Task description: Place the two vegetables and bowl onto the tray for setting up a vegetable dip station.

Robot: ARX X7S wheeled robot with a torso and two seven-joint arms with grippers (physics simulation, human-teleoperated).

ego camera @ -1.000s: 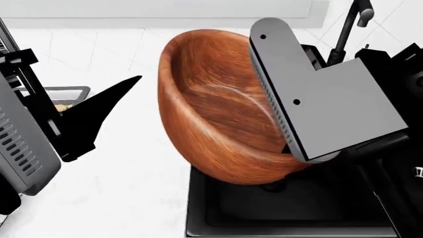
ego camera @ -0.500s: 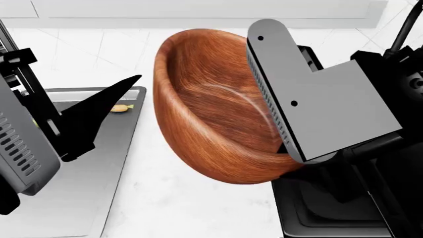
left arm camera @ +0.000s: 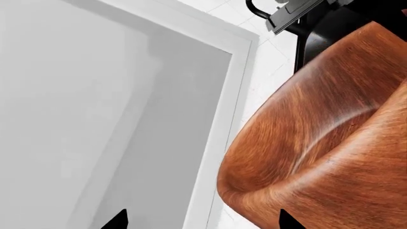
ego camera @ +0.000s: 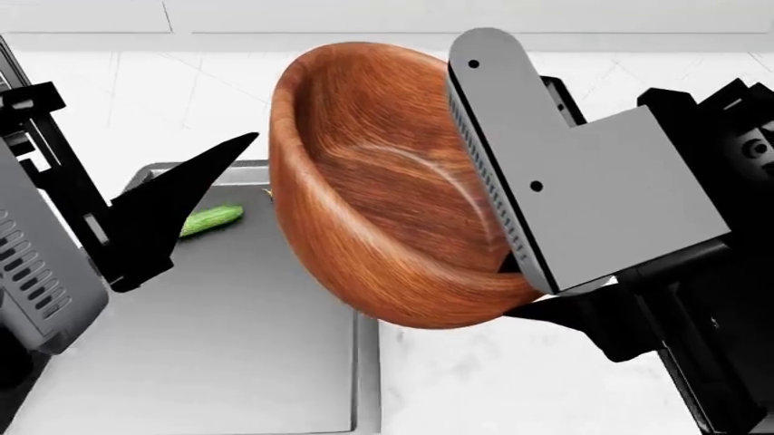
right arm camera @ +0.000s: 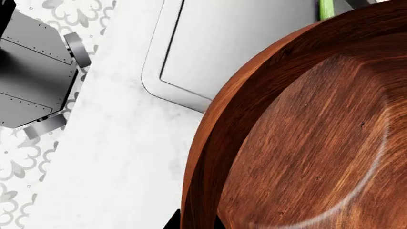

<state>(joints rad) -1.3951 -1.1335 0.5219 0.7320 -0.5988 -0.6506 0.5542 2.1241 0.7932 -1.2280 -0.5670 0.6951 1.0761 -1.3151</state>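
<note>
Cucumber [ego camera: 212, 219] lies on the tray [ego camera: 242, 362]; carrot barely seen. Right end effector [ego camera: 514, 263] clamps the tilted bowl [ego camera: 375, 199] aloft at the tray's three o'clock edge, still to land. Left end effector's [ego camera: 181, 199] opening: wide.

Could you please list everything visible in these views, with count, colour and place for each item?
bowl: one, reddish-brown wood, held tilted in the air above the tray's right edge.
tray: one, grey metal, on the counter below and left of the bowl.
cucumber: one, green, lying on the tray near its far end.
counter: one, white marbled, under everything.
carrot: one, orange, on the tray, mostly hidden behind the bowl.
right gripper: one, grey and black, clamped on the bowl's rim.
left gripper: one, black fingers, above the tray, holding nothing.
</note>
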